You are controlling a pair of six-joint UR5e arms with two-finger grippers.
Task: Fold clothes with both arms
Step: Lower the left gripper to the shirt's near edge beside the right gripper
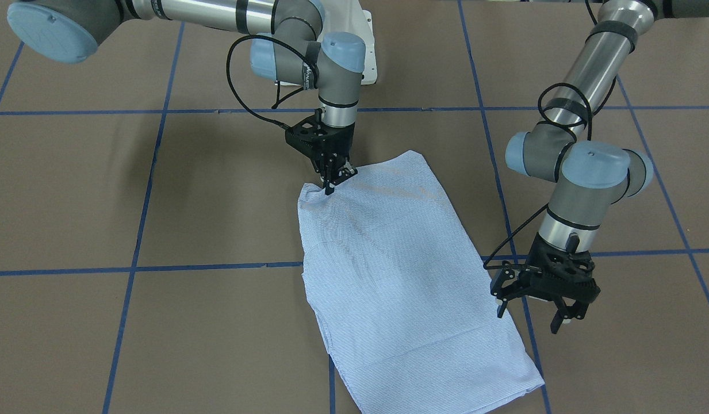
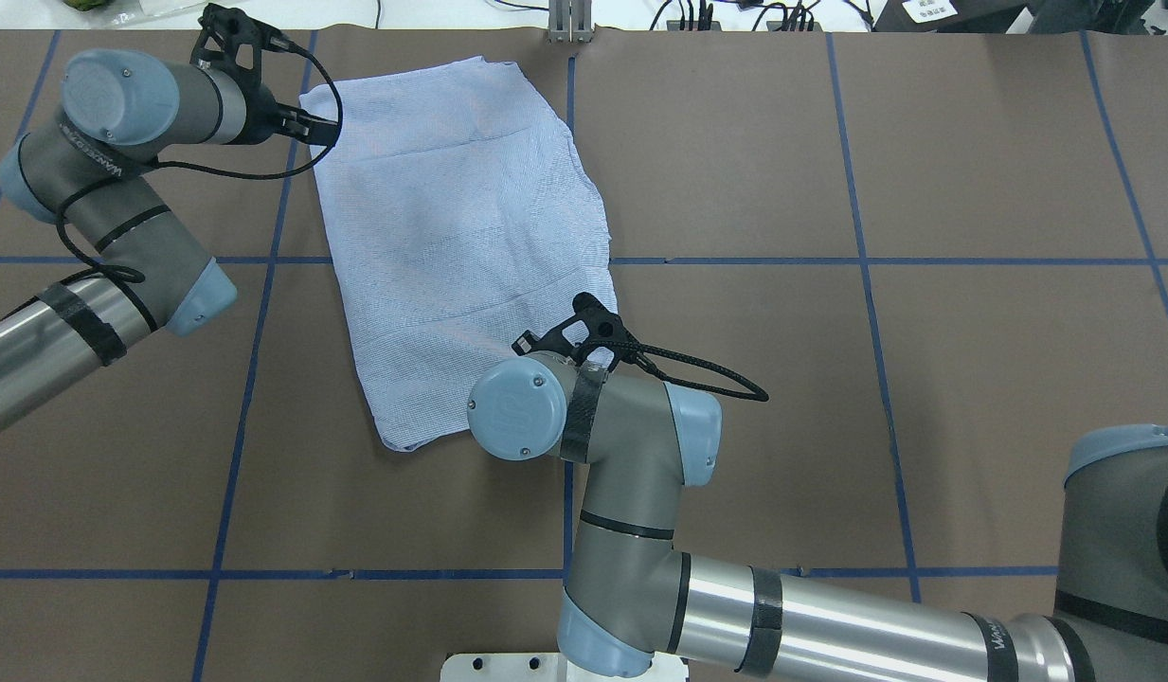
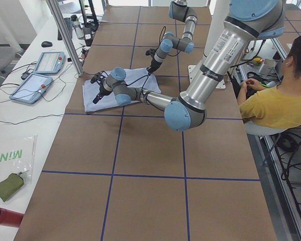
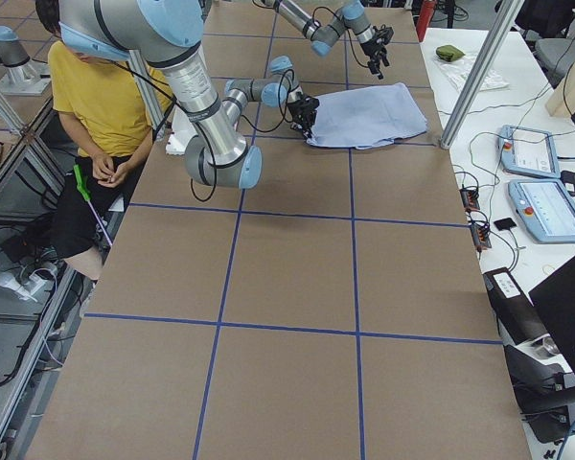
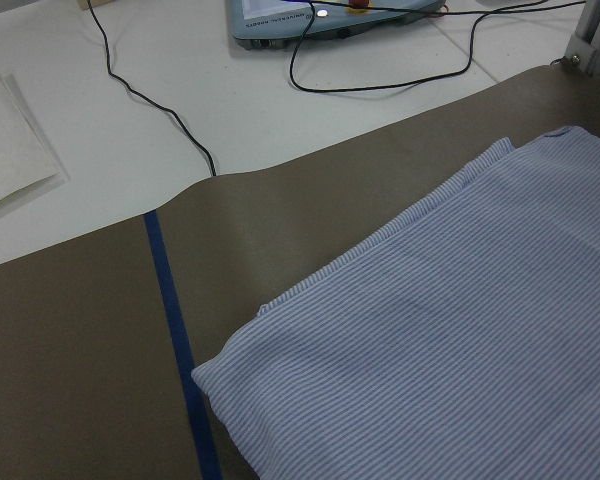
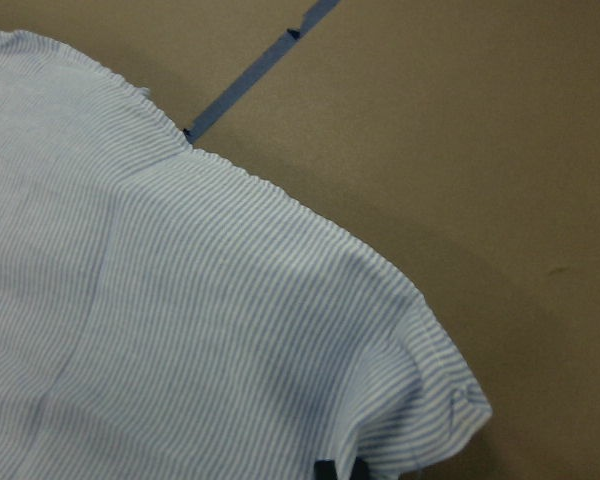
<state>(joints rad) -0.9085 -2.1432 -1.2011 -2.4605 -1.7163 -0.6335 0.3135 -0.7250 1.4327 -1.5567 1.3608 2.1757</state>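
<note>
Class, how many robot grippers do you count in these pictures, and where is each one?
2. The right gripper pinches the shirt at its corner nearest the robot's base. The left gripper hangs open beside the shirt's edge, towards its far end. None seem hidden.

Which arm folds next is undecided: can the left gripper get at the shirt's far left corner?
Probably yes: the left gripper hangs open beside the shirt near that corner, nothing between them; the right gripper is at the other end.
</note>
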